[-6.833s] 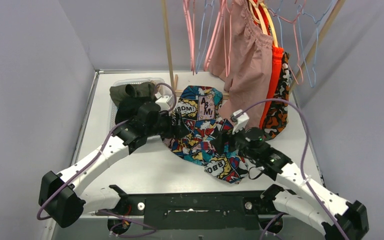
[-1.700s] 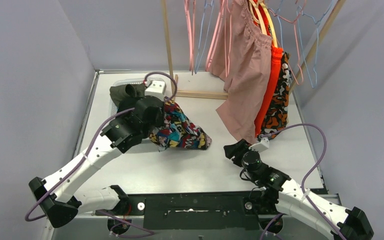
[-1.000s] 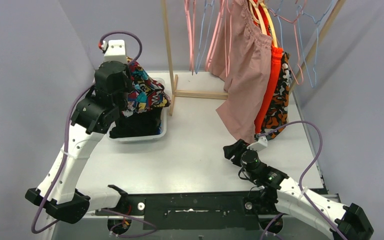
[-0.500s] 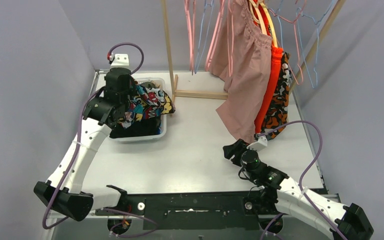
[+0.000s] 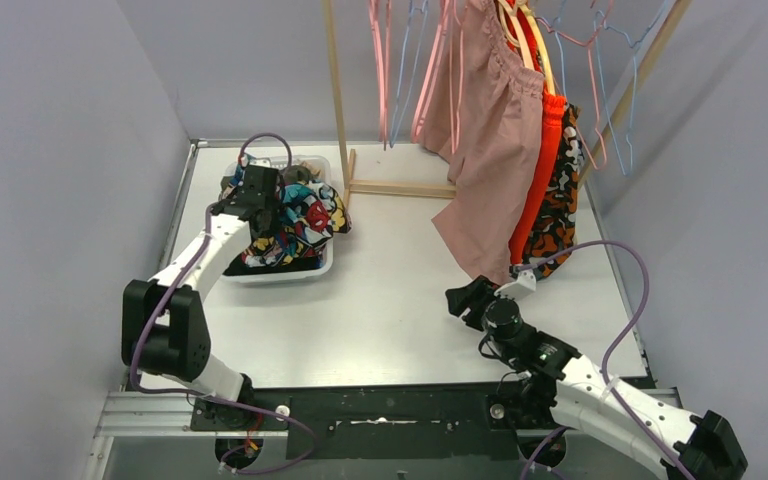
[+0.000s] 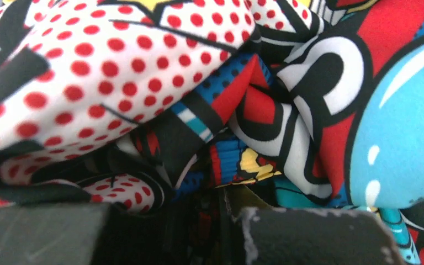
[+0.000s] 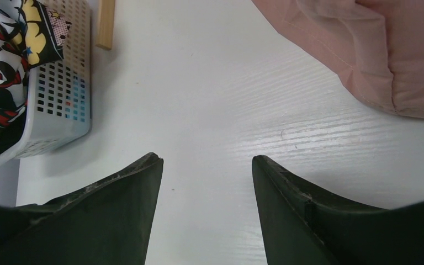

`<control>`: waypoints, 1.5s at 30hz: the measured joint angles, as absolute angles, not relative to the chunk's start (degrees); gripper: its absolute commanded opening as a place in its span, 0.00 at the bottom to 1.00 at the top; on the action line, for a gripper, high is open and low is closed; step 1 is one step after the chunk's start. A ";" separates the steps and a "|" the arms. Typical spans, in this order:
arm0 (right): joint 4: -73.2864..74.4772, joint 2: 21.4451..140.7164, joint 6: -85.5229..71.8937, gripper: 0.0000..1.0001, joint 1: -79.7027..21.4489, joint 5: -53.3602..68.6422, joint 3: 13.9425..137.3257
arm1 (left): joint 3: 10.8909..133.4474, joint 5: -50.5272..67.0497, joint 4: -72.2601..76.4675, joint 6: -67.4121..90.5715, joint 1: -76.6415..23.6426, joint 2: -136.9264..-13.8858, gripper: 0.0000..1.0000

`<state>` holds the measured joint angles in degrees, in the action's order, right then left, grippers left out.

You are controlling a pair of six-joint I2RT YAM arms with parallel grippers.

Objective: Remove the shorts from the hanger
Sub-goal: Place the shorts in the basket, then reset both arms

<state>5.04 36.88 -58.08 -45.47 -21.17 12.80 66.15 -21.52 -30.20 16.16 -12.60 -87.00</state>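
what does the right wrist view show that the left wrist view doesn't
Only the right wrist view: the open right gripper over the white table, the mesh wall of the basket, a wooden rack foot and the hem of the pink shorts. Only the left wrist view: the left gripper shut on bunched fabric, seen close up. Both: the comic-print shorts.

Top view overlooks the table (image 5: pixel 400 300); right wrist skims it, sharing the basket (image 5: pixel 280 277); left wrist seemingly against shorts (image 6: pixel 254 110).
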 measured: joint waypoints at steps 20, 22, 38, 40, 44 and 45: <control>21.10 28.25 -42.81 0.67 -45.47 -29.82 35.18 | 67.31 -20.38 -31.51 20.88 -12.21 -87.50 0.52; 22.33 28.23 -40.47 0.67 -45.47 -31.27 37.15 | 68.45 -20.38 -33.69 20.75 -12.19 -86.30 0.54; 30.26 32.60 -20.78 0.82 -45.47 -37.50 48.64 | 75.50 -20.08 -47.48 20.80 -12.16 -77.12 0.58; 31.03 33.67 -20.99 0.78 -45.47 -37.85 48.64 | 76.73 -20.16 -48.53 20.80 -12.16 -76.66 0.58; 32.16 34.92 -22.39 0.77 -45.23 -38.63 48.62 | 78.96 -18.24 -48.45 20.47 -12.14 -75.70 0.57; 32.23 34.81 -22.81 0.77 -44.95 -38.65 48.56 | 79.05 -16.91 -47.92 20.32 -12.14 -75.24 0.57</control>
